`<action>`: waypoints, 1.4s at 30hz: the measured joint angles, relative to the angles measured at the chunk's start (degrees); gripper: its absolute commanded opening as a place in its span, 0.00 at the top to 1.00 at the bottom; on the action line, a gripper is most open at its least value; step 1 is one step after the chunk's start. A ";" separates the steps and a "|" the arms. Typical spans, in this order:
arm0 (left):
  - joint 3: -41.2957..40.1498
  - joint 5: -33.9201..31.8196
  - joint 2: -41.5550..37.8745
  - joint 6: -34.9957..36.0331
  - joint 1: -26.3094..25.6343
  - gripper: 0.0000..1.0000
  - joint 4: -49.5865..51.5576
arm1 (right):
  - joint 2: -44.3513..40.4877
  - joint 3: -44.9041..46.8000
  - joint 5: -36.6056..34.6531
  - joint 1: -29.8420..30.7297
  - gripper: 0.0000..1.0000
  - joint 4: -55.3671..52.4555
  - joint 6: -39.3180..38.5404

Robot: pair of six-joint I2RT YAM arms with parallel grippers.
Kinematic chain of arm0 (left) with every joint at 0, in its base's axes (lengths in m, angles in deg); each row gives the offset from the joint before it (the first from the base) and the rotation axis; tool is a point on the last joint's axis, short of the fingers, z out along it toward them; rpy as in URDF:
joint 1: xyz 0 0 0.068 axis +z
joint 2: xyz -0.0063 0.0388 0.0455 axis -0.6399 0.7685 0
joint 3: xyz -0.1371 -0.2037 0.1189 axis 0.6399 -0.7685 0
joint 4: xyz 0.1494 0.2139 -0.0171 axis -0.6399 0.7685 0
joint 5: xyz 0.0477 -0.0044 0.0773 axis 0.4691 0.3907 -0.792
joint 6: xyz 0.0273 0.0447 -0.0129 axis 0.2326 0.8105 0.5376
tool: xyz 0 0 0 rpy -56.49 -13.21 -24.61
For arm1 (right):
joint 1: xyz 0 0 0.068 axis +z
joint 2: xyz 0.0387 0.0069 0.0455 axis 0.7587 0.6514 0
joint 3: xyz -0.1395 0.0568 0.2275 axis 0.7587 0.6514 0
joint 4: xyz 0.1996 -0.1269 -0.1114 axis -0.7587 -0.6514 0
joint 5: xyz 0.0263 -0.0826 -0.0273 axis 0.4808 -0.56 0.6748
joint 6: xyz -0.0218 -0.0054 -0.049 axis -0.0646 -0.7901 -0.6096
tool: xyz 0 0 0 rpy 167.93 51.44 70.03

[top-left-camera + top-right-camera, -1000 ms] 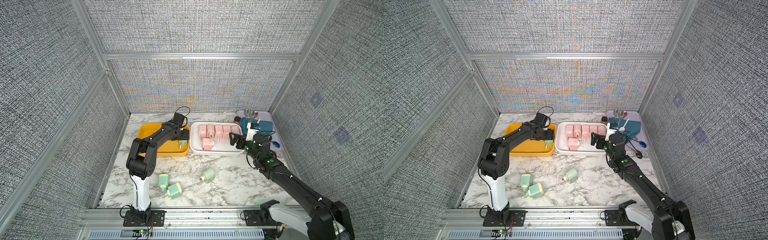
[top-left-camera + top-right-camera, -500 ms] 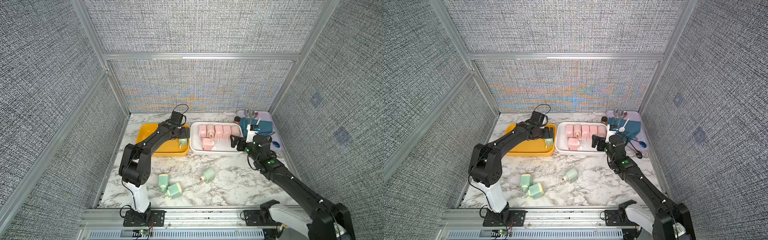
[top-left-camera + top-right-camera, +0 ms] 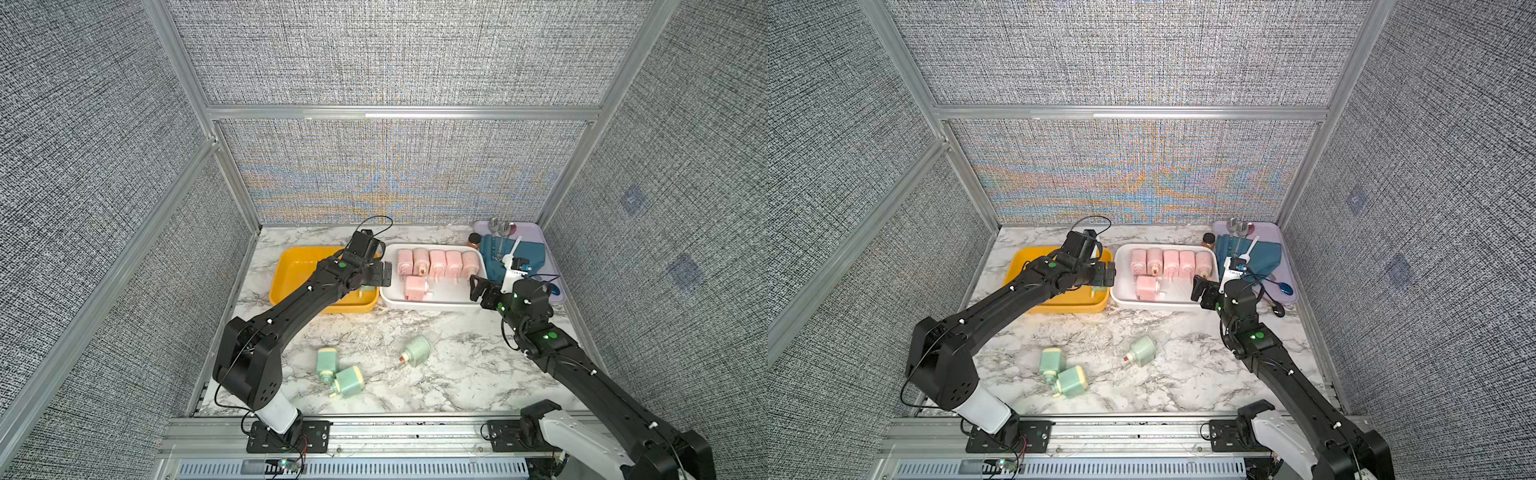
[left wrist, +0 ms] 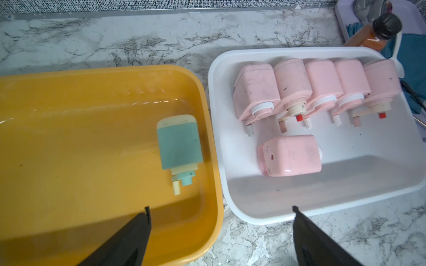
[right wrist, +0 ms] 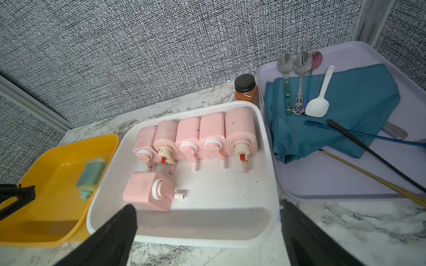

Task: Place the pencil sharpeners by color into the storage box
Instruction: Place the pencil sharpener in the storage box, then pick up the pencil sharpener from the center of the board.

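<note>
**Three green sharpeners unsorted**

Nearest, three mint-green rounded plastic pencil sharpeners (image 3: pixel 349 381) lie loose on the marble tabletop (image 3: pixel 457 374), well apart from both grippers. They look light, rigid and slick, so grip across the flat body, not the thin crank. Farther back, the left gripper (image 4: pixel 221 208) hangs spread over the yellow plastic tray (image 4: pixel 69 71) holding a fourth green sharpener (image 4: pixel 178 142). The right gripper (image 5: pixel 207 205), also spread, faces the white plastic tray (image 5: pixel 267 142) of six pink sharpeners (image 5: pixel 189 133).

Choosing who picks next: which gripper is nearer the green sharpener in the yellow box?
Left. Left gripper hovers by the green sharpener; right gripper sits across the white box.
</note>
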 measured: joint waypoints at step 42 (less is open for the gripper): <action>-25.09 12.94 -12.04 22.75 -22.43 0.01 -12.52 | 2.25 4.04 8.87 -0.22 0.01 -4.61 2.89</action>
